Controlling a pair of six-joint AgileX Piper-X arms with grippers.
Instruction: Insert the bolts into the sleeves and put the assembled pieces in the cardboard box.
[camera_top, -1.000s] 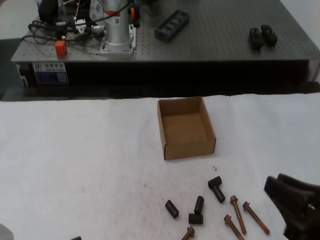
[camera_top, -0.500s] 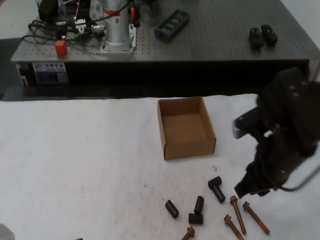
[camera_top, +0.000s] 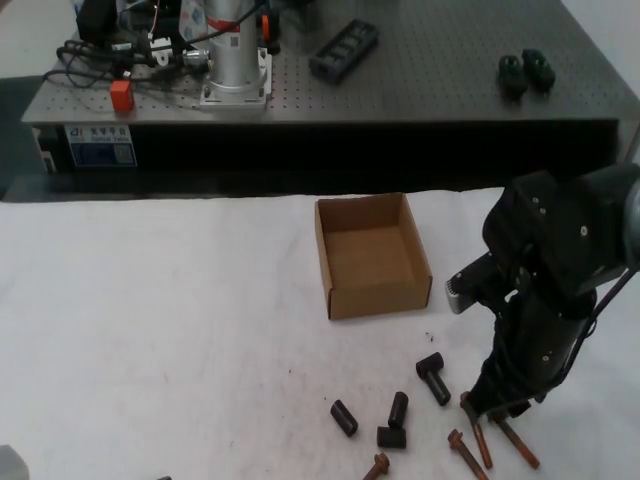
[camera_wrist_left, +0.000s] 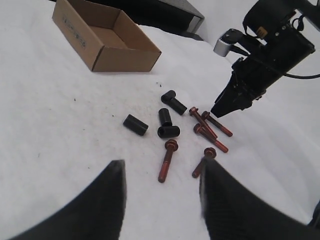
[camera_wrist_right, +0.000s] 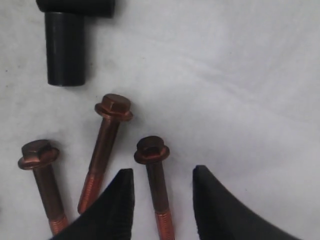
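Observation:
A brown cardboard box (camera_top: 372, 256) stands open and empty on the white cloth; it is also in the left wrist view (camera_wrist_left: 105, 36). In front of it lie several black sleeves (camera_top: 432, 378) (camera_wrist_left: 136, 124) and several copper bolts (camera_top: 467, 452) (camera_wrist_left: 167, 160). My right gripper (camera_top: 490, 405) (camera_wrist_left: 219, 112) points down at the bolts on the right. In the right wrist view it (camera_wrist_right: 162, 172) is open, with one bolt (camera_wrist_right: 154, 172) lying between its fingertips and two more bolts (camera_wrist_right: 106, 147) beside it. My left gripper (camera_wrist_left: 162, 200) hangs open above the cloth, short of the pile.
A dark perforated bench (camera_top: 400, 80) runs along the back, holding a metal post (camera_top: 236, 60), cables, an orange block (camera_top: 121, 94) and black parts (camera_top: 344, 50). White cloth (camera_top: 150, 330) stretches bare to the left of the box.
The right arm came in from the lower right corner, rose beside the box, then dropped its gripper onto the bolts at the right. The box, sleeves and bolts stayed put.

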